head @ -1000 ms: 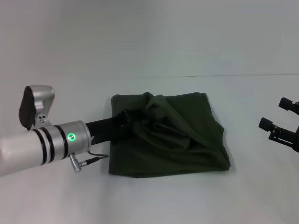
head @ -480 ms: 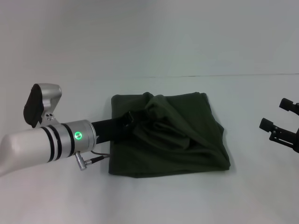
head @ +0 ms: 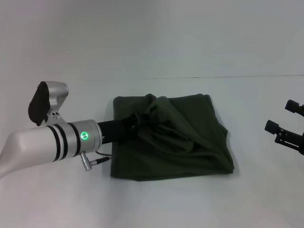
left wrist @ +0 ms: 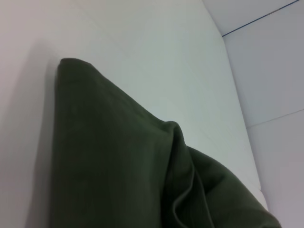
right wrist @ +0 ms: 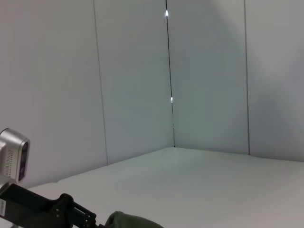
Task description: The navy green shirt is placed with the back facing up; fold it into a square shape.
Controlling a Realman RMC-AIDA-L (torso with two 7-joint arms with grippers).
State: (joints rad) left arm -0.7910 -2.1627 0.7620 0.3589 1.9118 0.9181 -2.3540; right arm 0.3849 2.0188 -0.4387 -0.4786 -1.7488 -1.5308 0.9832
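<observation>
Since a second ago the left arm has slid further in over the table (head: 156,42), its silver wrist and green light now closer to the shirt (head: 185,142), while the cloth itself has barely shifted. From the head view the left gripper (head: 137,118) reaches over the shirt's left side toward its middle, where the fabric bunches into raised folds; whether its jaws are parted or pinching cloth cannot be told, because dark fingers blend with dark fabric. The shirt lies at the middle of the table as a rough square, plain side showing, with no lettering visible in any view. The left wrist view adds what the head view lacks: a close look at a folded edge rising off the white surface, with a ridge running through it. The right gripper (head: 285,128) hangs at the right edge, well apart from the shirt, jaws spread and empty. The right wrist view shows mostly white walls, with the left gripper (right wrist: 71,213) and a sliver of shirt (right wrist: 128,221) at its lower edge.
</observation>
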